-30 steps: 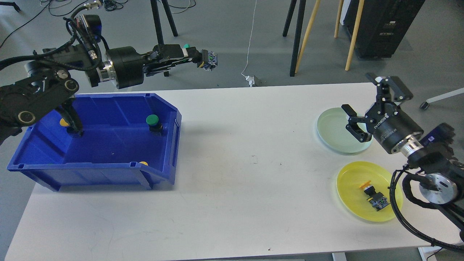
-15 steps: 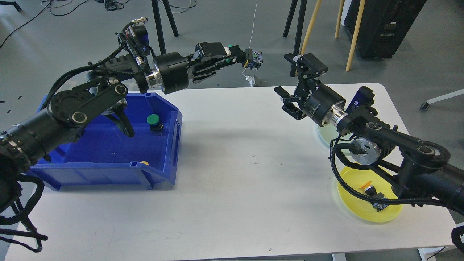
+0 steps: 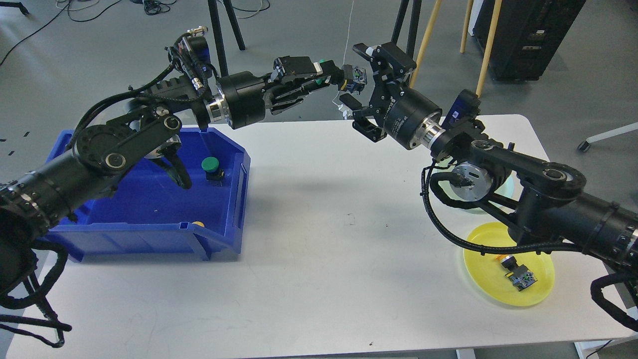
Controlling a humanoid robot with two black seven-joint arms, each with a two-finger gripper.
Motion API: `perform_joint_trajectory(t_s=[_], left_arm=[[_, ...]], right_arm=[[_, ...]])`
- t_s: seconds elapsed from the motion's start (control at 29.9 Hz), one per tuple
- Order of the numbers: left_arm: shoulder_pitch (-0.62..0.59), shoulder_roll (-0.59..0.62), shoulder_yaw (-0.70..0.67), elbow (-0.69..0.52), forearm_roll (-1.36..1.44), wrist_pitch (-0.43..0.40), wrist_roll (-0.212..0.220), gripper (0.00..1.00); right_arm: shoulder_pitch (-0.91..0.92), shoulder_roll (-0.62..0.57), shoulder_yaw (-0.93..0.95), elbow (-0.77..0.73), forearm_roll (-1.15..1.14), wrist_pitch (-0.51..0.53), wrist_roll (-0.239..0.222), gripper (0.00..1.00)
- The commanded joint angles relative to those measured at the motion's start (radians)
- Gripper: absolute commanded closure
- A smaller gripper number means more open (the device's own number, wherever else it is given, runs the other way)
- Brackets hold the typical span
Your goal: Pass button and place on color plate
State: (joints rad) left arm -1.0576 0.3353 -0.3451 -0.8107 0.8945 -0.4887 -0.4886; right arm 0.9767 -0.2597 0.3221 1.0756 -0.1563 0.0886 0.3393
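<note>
My left gripper (image 3: pixel 338 76) is shut on a green button (image 3: pixel 357 76) and holds it out high above the table's far edge, contact block pointing right. My right gripper (image 3: pixel 360 89) is open, its jaws standing above and below the button's block without closing on it. The yellow plate (image 3: pixel 483 244) at the front right holds a yellow button (image 3: pixel 518 274). The pale green plate (image 3: pixel 509 186) behind it is mostly hidden by my right arm.
A blue bin (image 3: pixel 234 199) stands on the left of the white table (image 3: pixel 324 259), with a green button (image 3: pixel 211 167) and a yellow button (image 3: pixel 198 224) in it. Tripod and wooden legs stand beyond the far edge.
My right gripper has swung left and up from over the green plate to the held button. My left gripper has carried the button right to meet it.
</note>
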Motion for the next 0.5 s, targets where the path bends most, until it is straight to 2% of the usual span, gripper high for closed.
perform_joint_trajectory(t_s=[0.0, 0.1, 0.23, 0.37, 0.47], left_arm=[[0.001, 0.007, 0.000, -0.001, -0.003, 0.000, 0.000, 0.92], [0.001, 0.017, -0.002, -0.001, -0.003, 0.000, 0.000, 0.92], [0.002, 0.021, -0.011, -0.001, -0.003, 0.000, 0.000, 0.92], [0.004, 0.025, -0.012, 0.001, -0.003, 0.000, 0.000, 0.92], [0.014, 0.027, -0.014, 0.001, -0.005, 0.000, 0.000, 0.92]], right_arm=[[0.002, 0.036, 0.003, -0.005, 0.001, -0.001, 0.000, 0.06], [0.002, 0.034, 0.012, -0.003, 0.001, -0.004, 0.001, 0.21], [0.002, 0.031, 0.015, -0.002, 0.000, -0.006, 0.001, 0.51], [-0.003, 0.028, 0.032, -0.002, 0.000, -0.006, 0.001, 0.56], [-0.004, 0.028, 0.032, -0.003, -0.003, -0.006, 0.001, 0.74]])
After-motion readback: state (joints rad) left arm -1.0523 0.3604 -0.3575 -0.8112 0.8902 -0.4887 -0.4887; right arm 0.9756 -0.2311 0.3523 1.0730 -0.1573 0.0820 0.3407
